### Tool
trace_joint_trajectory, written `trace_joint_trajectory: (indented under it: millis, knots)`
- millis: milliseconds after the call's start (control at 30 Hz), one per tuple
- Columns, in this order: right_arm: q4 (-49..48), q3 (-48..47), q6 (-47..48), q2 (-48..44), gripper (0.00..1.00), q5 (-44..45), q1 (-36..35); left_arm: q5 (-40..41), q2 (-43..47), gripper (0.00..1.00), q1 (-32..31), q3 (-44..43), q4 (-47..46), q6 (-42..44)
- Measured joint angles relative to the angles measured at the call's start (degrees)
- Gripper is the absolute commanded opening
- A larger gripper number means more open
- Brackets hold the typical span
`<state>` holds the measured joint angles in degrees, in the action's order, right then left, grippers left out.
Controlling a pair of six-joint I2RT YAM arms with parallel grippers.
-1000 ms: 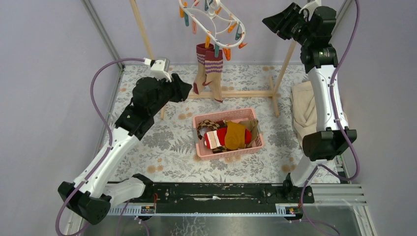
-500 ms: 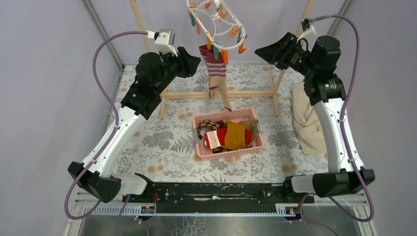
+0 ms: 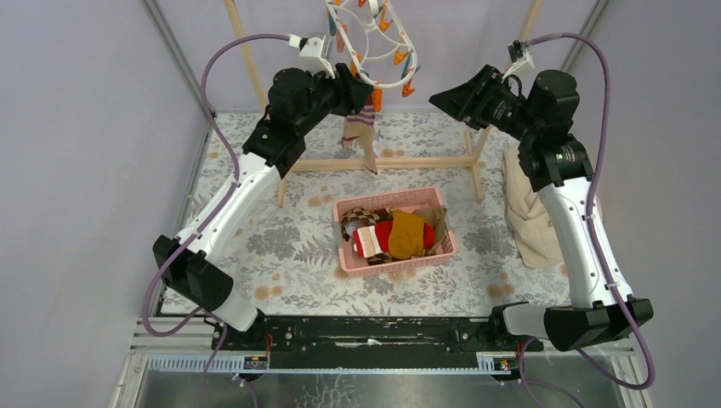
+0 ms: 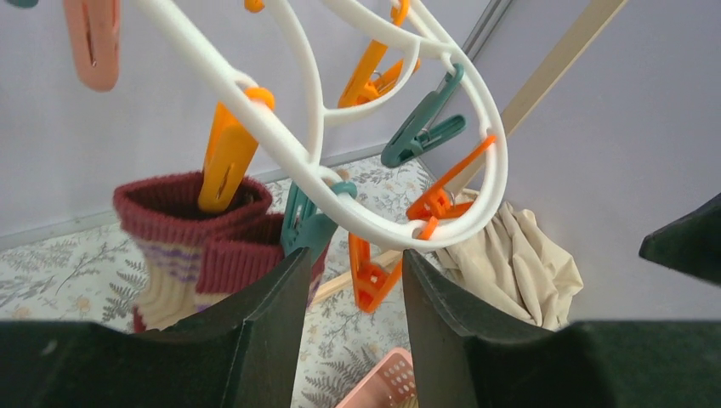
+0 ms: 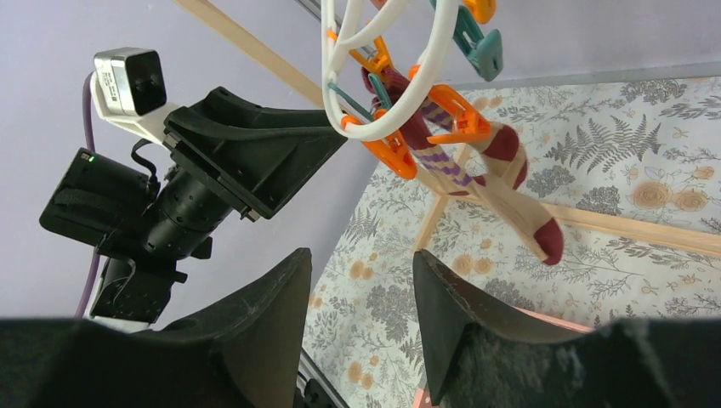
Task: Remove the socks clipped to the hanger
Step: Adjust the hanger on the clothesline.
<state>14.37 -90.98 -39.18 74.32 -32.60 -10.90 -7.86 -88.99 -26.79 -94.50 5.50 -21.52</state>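
The white hanger (image 3: 374,47) with orange, teal and pink clips hangs at the top centre. Two maroon-striped socks (image 3: 364,129) hang from it, one held by an orange clip (image 4: 225,161) and one by a teal clip (image 4: 306,228). My left gripper (image 3: 364,92) is open and empty, right under the ring's edge beside the sock cuffs (image 4: 183,212). My right gripper (image 3: 444,95) is open and empty, to the right of the hanger and apart from it. In the right wrist view the hanger (image 5: 400,93) and socks (image 5: 476,170) are ahead of the open fingers.
A pink basket (image 3: 400,265) with several socks stands mid-table below the hanger. The wooden rack's base (image 3: 408,161) lies behind it. A beige cloth (image 3: 527,204) is heaped at the right. The flowered mat (image 3: 281,246) covers the table.
My left gripper has risen and moved right up to the hanger and socks. My right gripper has come down and left toward the hanger. The hanger and socks have swung.
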Motion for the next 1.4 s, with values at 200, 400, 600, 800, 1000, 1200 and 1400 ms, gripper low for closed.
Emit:
trace_joint_trajectory:
  millis: [200,400,600,800,1000,1200,1400]
  knots:
    - [0.3,0.5,-0.3,0.6,0.56,0.5,-0.2,-0.7,-3.0,0.5,-1.0,-3.0,-0.7,0.0]
    - [0.6,0.1,-0.2,2.9,0.56,1.7,-0.7,-0.9,-6.4,0.5,-2.8,-7.4,-0.8,0.0]
    - [0.7,-1.5,-0.2,4.6,0.56,3.1,-0.7,-0.9,-10.8,0.5,-5.8,-13.2,-1.0,0.1]
    - [0.9,-2.6,0.6,4.6,0.56,3.2,-0.8,-0.9,-14.7,0.49,-7.4,-17.9,-0.9,0.1]
    - [3.2,-2.6,2.6,4.6,0.56,3.7,-0.8,-0.9,-19.0,0.5,-7.9,-23.0,-0.6,0.1]
    - [4.2,-2.3,5.1,4.3,0.55,4.7,-0.9,-0.9,-22.8,0.5,-7.9,-27.8,-0.2,0.6]
    - [4.2,-0.3,10.0,3.5,0.55,7.9,-6.1,-0.9,-23.0,0.5,-7.9,-28.2,0.2,1.1]
